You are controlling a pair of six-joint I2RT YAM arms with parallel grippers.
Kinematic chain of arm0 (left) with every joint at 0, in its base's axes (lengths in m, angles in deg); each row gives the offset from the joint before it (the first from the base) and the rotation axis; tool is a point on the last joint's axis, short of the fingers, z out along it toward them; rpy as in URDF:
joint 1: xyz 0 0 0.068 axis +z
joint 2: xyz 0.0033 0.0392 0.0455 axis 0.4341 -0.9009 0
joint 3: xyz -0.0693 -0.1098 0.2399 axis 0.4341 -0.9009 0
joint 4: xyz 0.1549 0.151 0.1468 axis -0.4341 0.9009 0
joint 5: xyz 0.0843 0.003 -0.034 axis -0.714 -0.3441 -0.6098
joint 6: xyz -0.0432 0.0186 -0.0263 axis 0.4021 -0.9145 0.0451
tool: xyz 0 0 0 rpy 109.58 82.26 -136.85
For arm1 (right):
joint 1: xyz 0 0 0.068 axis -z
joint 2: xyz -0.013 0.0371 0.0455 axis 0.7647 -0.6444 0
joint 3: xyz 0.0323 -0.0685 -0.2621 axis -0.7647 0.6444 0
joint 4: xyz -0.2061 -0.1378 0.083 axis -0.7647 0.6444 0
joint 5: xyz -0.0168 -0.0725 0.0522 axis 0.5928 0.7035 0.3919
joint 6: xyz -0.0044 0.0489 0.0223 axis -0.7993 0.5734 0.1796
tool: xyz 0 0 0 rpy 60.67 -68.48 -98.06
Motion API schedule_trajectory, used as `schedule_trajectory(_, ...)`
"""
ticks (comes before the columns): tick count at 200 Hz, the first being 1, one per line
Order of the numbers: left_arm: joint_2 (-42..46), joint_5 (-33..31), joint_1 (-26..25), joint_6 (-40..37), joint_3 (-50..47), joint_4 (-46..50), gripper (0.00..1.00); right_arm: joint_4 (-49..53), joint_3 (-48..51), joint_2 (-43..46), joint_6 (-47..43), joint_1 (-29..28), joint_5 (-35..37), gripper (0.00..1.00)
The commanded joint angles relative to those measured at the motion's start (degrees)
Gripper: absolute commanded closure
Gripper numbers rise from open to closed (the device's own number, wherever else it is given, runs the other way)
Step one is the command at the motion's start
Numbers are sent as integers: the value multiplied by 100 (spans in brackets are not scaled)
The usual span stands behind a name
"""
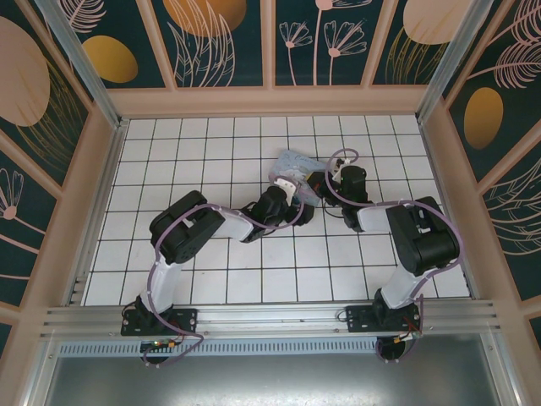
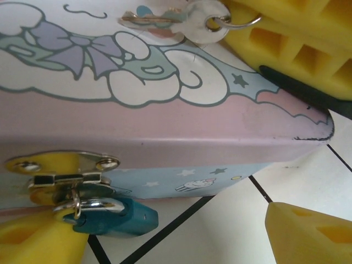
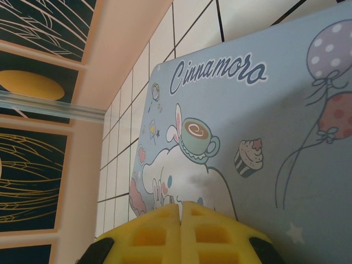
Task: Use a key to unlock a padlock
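Left fingers (image 2: 308,231) wide around padlock (image 2: 118,217)

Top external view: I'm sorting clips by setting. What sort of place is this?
Probably a purpose-built robot test cell: a white tiled floor with a black grid, dark teal leaf-patterned wall panels boxing it in, and a silver aluminium rail along the near edge.

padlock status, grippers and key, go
Left gripper open around padlock, hanging from hasp on tin. Right gripper shut over lid. Key held by its ring in right gripper, not in padlock.
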Motion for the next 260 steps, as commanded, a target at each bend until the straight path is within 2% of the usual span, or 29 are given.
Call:
schedule_trajectory(1,-71,508,43,166,-93,-155,18,346,-3,-191,-21,-122,-83,100)
schedule_trajectory(41,172,1138,245,856,-525,-981,19,342,-16,-215,-31,-127,-85,100)
schedule_trajectory(101,222,1533,310,1198,-670,-1399,20,258,15,-293,-1,-130,-85,100)
schedule_trajectory(171,101,1461,317,1328,-617,-1428,28,216,1,-350,34,-154,-83,100)
schedule_trajectory(215,130,1479,317,1648,-732,-1831,22,195,2,-386,41,-162,-98,100)
schedule_trajectory(260,48,1338,327,2041,-792,-2128,21,163,2,-412,56,-191,-83,100)
